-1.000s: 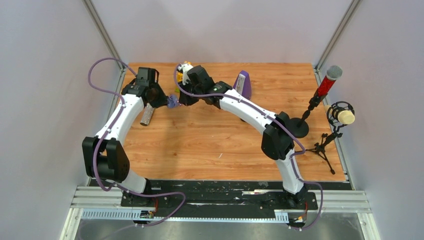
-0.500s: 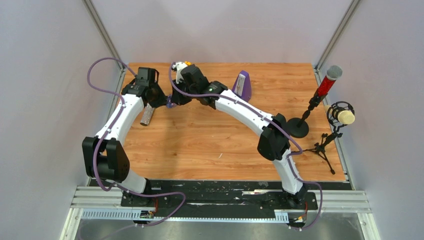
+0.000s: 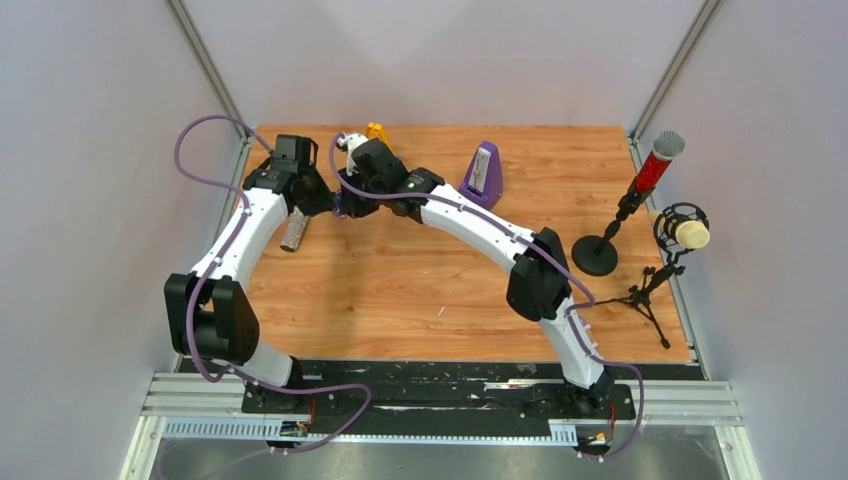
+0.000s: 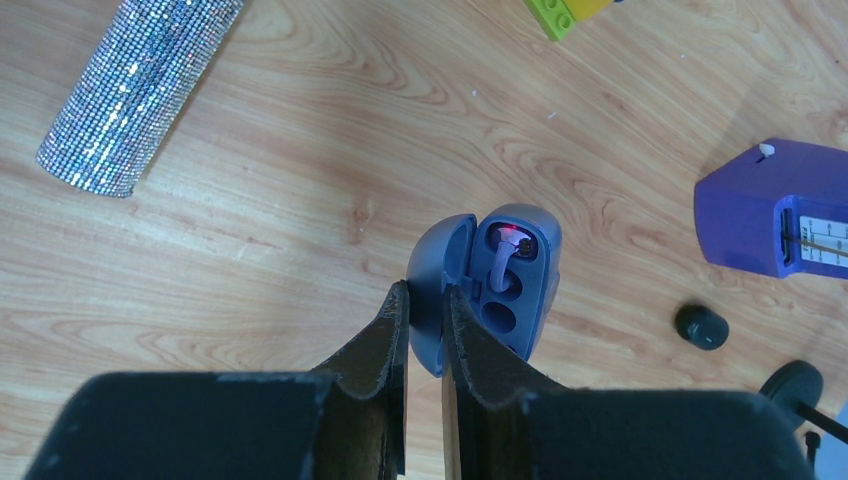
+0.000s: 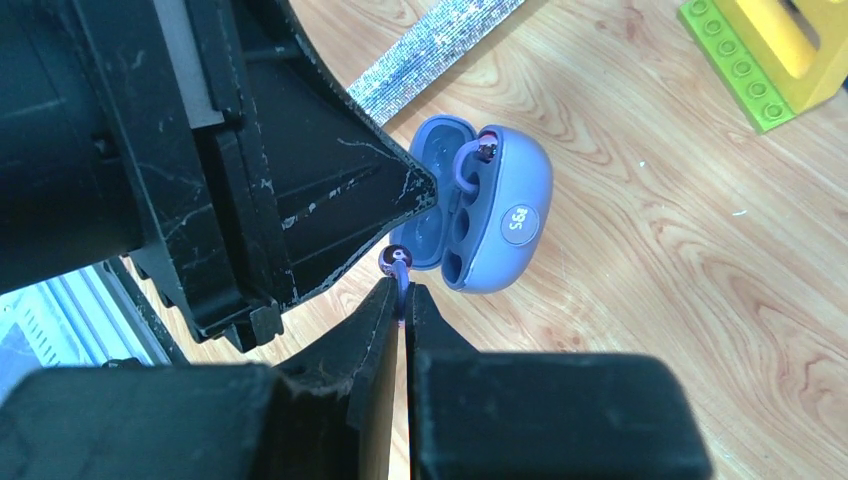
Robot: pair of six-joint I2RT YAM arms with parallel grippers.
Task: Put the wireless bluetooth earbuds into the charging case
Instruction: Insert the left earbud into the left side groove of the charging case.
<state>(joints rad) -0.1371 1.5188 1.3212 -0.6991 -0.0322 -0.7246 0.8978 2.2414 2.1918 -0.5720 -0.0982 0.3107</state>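
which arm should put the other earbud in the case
Right. Its pincer is shut on the loose earbud, right beside the open case. The left pincer is occupied gripping the case to steady it.

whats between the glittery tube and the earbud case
Nothing. In the left wrist view, only bare wooden table separates the glittery silver tube from the open charging case.

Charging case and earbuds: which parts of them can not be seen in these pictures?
Left wrist: charging case near end hidden behind left claw; held earbud out of view.
Right wrist: earbud lower part hidden inside right claw.
Top external: case and earbud too small, covered by both claws.
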